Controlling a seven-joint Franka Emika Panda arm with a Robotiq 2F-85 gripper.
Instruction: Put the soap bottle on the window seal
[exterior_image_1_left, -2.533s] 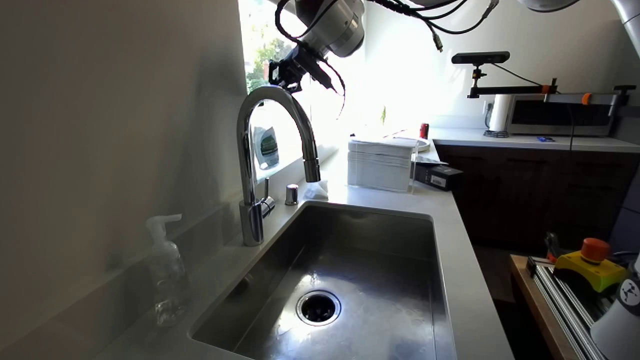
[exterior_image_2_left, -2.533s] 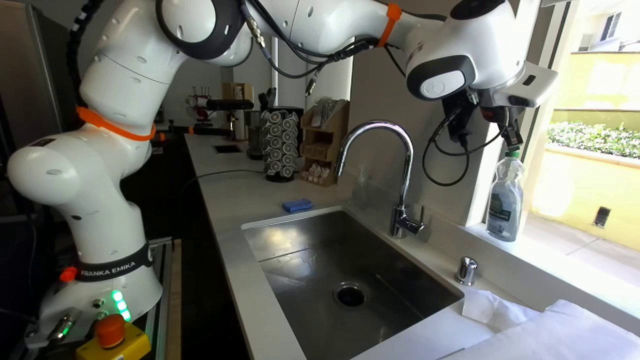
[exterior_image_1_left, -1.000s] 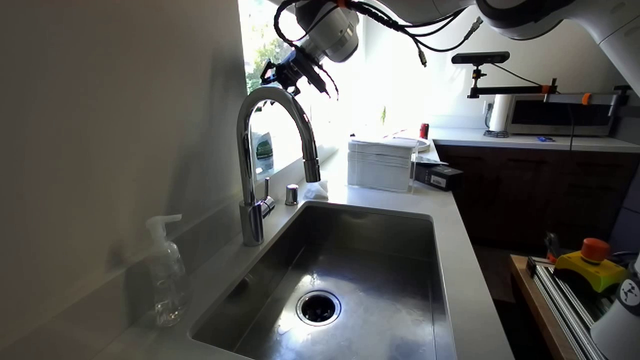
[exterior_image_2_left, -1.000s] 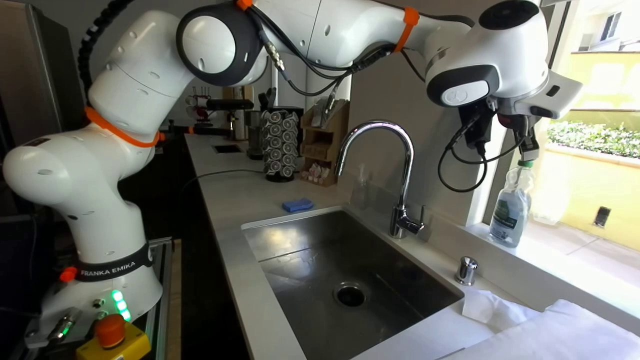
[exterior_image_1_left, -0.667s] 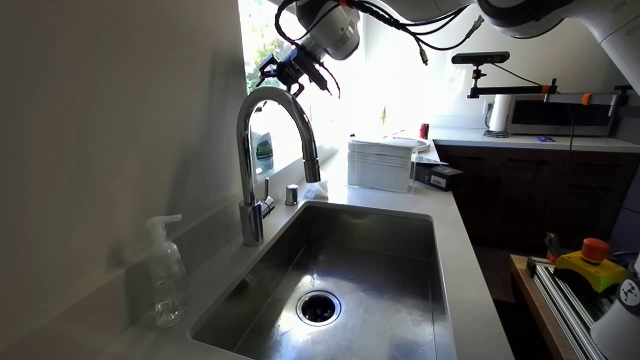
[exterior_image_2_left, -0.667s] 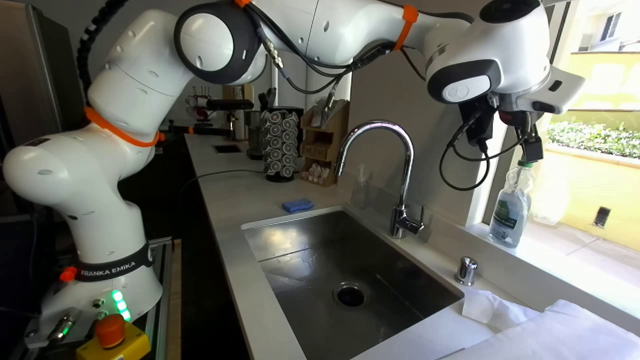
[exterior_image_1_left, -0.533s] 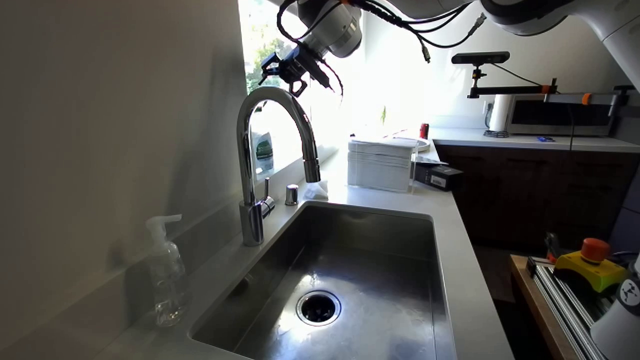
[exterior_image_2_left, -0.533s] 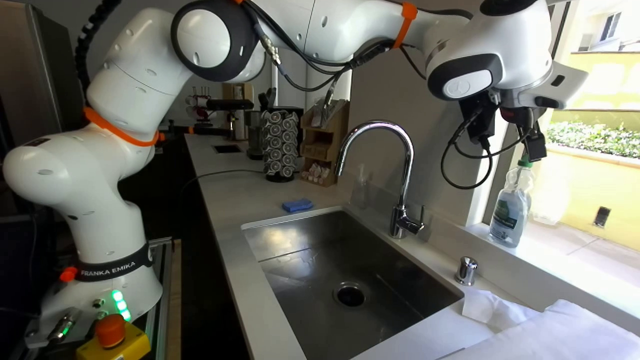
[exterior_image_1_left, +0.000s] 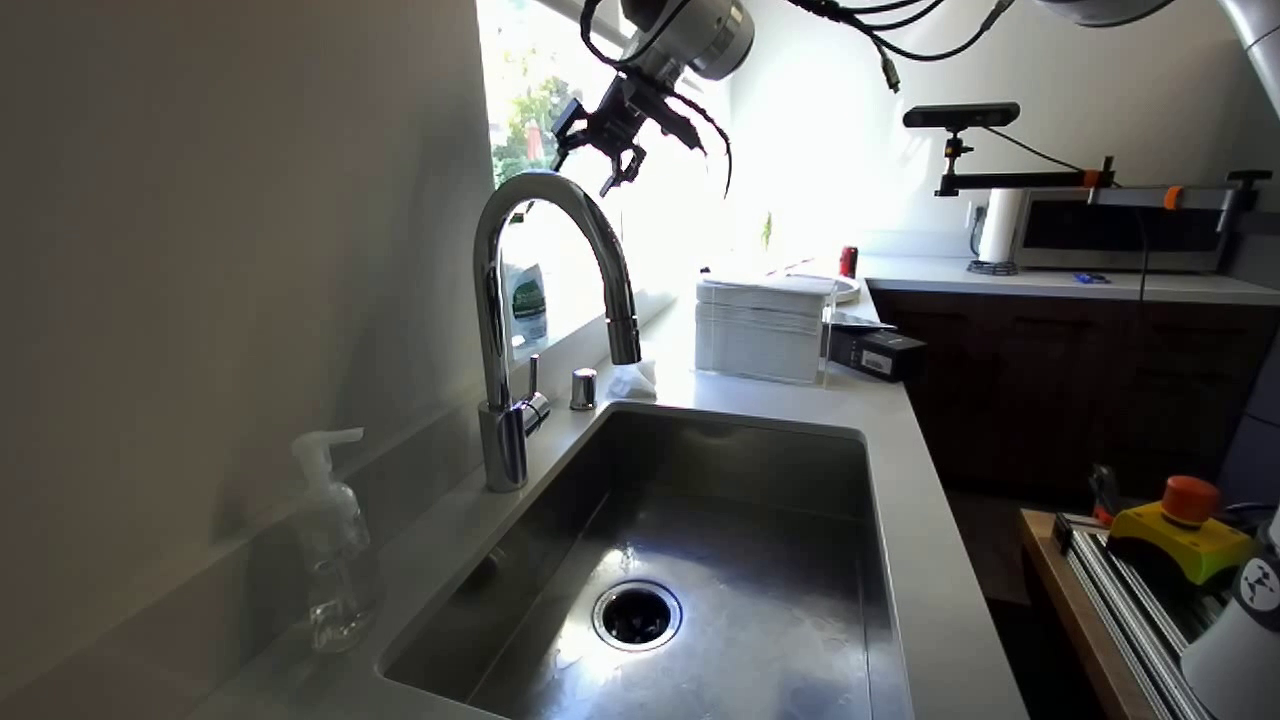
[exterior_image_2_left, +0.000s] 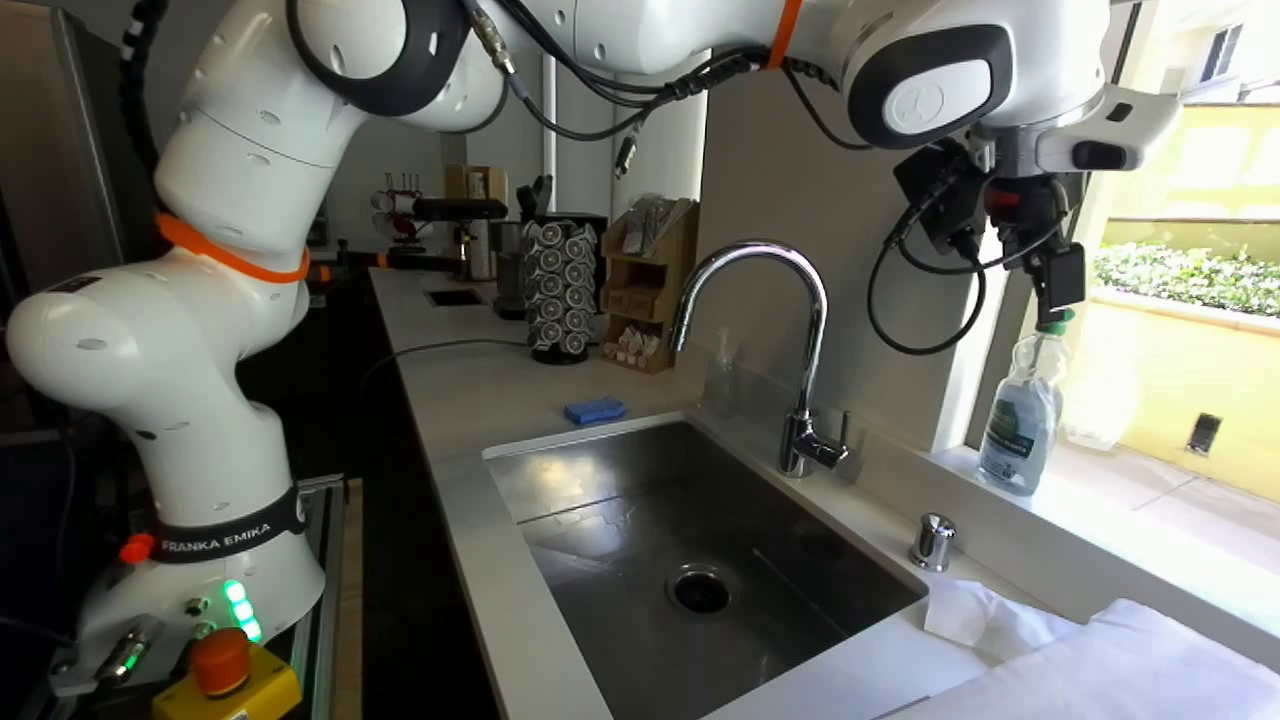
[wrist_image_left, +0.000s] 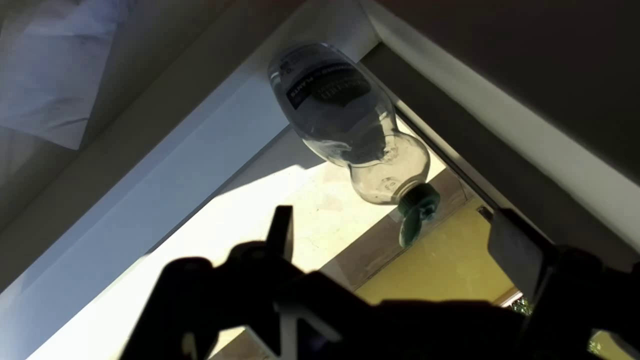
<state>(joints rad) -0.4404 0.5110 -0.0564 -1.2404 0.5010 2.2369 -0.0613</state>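
Observation:
The soap bottle (exterior_image_2_left: 1020, 430), clear with pale blue liquid and a green cap, stands on the window seal (exterior_image_2_left: 1095, 530) by the window frame. In an exterior view the soap bottle (exterior_image_1_left: 527, 300) shows partly behind the faucet's arch. My gripper (exterior_image_2_left: 1060, 308) is just above the cap, its fingers spread. The wrist view has the soap bottle (wrist_image_left: 335, 110) with its cap lid flipped up, lying in the gap ahead of the wide-apart fingertips of my gripper (wrist_image_left: 392, 216). Neither finger touches the cap there. The window seal (wrist_image_left: 210, 135) runs diagonally past the bottle's base.
The arched faucet (exterior_image_2_left: 812, 300) rises between the sink (exterior_image_2_left: 640, 440) and the window wall. A chrome cap (exterior_image_2_left: 934, 542) and white cloth (exterior_image_2_left: 1150, 660) are on the counter below the ledge. A clear pump dispenser (exterior_image_1_left: 335, 560) stands beside the sink.
The soap bottle shifted a little along the ledge, with the gripper at its cap. The fingers then spread and let go of it. Since then the gripper has risen slightly while the bottle stayed put.

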